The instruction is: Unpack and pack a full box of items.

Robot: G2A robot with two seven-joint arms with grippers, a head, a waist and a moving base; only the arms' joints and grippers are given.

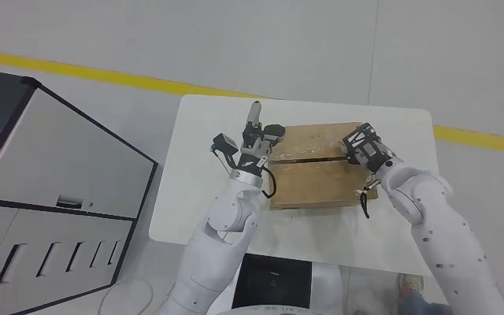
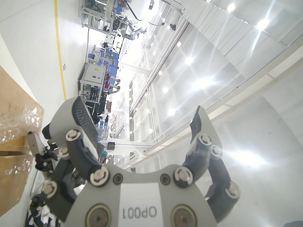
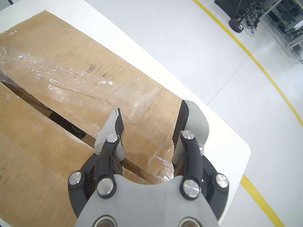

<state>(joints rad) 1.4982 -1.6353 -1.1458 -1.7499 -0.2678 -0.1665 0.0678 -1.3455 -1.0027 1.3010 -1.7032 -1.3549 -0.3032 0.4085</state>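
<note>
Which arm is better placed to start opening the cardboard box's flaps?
Probably the right arm. Its open jaws point down at the box flap beside the seam; the left arm's open jaws point up at the ceiling, away from the box.

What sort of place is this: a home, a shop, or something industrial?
Most likely an industrial hall or robotics lab: a yellow floor line runs past the table, rows of ceiling lights sit high overhead, and metal equipment racks stand behind.
</note>
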